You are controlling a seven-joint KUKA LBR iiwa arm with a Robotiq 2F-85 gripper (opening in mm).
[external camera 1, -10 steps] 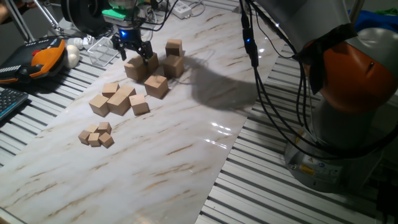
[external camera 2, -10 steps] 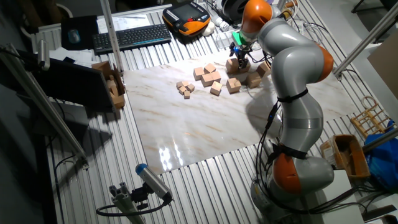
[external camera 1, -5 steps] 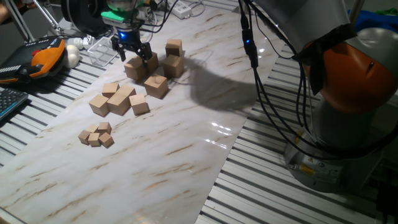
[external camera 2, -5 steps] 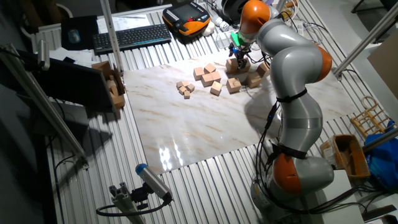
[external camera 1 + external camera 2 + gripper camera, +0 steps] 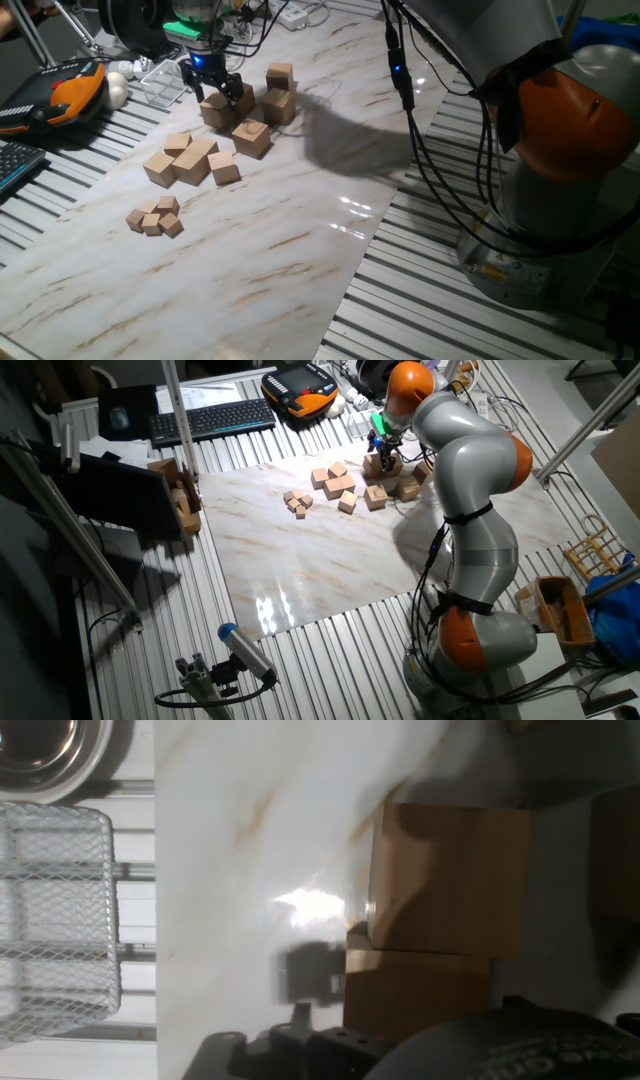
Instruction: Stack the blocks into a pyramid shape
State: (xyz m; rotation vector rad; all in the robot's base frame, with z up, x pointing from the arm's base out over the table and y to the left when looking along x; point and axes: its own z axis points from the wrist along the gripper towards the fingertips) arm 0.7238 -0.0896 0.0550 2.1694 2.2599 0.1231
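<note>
Several large tan wooden blocks sit at the far end of the marble board. One block [image 5: 218, 110] lies right under my gripper [image 5: 212, 88], with others beside it [image 5: 279, 104] and in front [image 5: 252, 137]. A smaller-looking cube [image 5: 280, 74] stands behind. My gripper is open, its fingers spread just above the block's top with nothing held. The other fixed view shows the gripper [image 5: 385, 455] over the same group of blocks [image 5: 376, 496]. In the hand view two blocks [image 5: 450, 880] [image 5: 415, 995] touch side by side.
Medium wooden cubes [image 5: 190, 162] cluster nearer the front, and tiny cubes [image 5: 155, 218] lie in front of them. A wire basket [image 5: 55, 920] and an orange pendant [image 5: 70, 90] lie off the board's far edge. The marble board [image 5: 280, 250] ends in a slatted table.
My gripper has lowered slightly toward the block below it. The blocks have not moved.
</note>
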